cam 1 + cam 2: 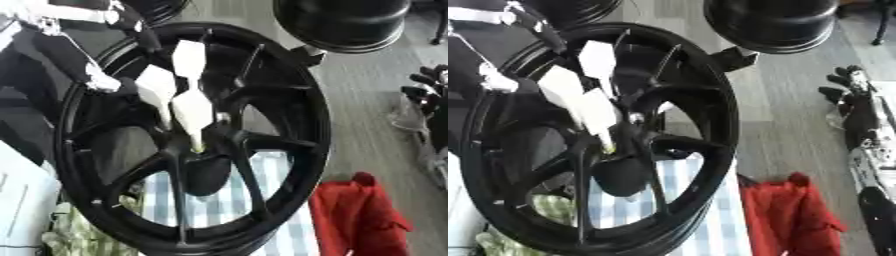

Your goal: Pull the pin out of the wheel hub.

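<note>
Black spokes of the wheel (262, 145) fill the near view, lying flat over a checked cloth (219, 200). At its hub (203, 145) the left robot hand (179, 95) reaches in, dark fingers (194, 112) apart, left of the white block-headed pins at the centre. The right robot hand (855, 97) rests idle at the right edge, fingers relaxed. Fingers could slip off, or a skewed pull could tip the wheel.
</note>
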You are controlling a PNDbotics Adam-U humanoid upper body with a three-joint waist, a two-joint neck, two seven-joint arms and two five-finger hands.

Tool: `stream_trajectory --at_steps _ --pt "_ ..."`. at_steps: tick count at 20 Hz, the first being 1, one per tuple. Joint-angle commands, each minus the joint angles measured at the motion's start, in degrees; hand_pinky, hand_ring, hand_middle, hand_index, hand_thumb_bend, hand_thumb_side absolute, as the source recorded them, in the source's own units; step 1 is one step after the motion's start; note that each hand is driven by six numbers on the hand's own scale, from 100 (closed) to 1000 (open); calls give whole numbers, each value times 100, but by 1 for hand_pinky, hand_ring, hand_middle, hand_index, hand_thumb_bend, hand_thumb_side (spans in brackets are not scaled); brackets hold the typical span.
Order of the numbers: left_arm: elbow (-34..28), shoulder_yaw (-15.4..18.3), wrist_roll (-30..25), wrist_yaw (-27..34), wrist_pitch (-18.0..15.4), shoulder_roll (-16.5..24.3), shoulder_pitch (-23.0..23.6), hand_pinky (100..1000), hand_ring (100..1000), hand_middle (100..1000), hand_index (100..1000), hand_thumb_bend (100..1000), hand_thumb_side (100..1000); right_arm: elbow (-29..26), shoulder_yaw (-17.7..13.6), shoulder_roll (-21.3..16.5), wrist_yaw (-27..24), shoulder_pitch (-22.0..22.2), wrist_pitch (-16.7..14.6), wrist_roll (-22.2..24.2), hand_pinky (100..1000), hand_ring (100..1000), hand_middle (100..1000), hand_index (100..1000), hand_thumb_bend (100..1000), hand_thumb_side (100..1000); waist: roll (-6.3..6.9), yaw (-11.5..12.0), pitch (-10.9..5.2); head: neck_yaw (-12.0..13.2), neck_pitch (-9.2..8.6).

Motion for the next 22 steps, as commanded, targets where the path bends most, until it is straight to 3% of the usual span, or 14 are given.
stream_trajectory --at_steps 1,4,8,16,22 --pt "-180 -8 -634 12 -690 169 -95 867 829 742 864 359 463 -35 -12 -211 -7 -53 1 18 896 692 732 802 100 772 10 -12 -113 -7 -68" --pt "-338 -65 -634 29 -696 249 -61 869 831 743 859 383 474 -37 -7 -220 -5 -52 1 25 896 692 732 802 100 772 18 -12 -111 -6 -66" --pt "-396 -107 -634 -223 -736 273 -65 877 838 751 862 482 444 -35 -4 -226 -7 -49 0 32 896 692 733 802 100 772 19 -13 -114 22 -77" --pt "-343 39 -634 -537 -952 220 -84 878 841 759 868 491 404 -8 17 -216 -2 -54 8 66 896 691 733 802 100 775 0 -16 -98 26 -85" --pt "-269 -13 -634 -531 -921 159 -93 884 847 770 871 482 448 -1 29 -216 2 -68 15 85 896 691 733 802 100 776 5 -35 -95 33 -87"
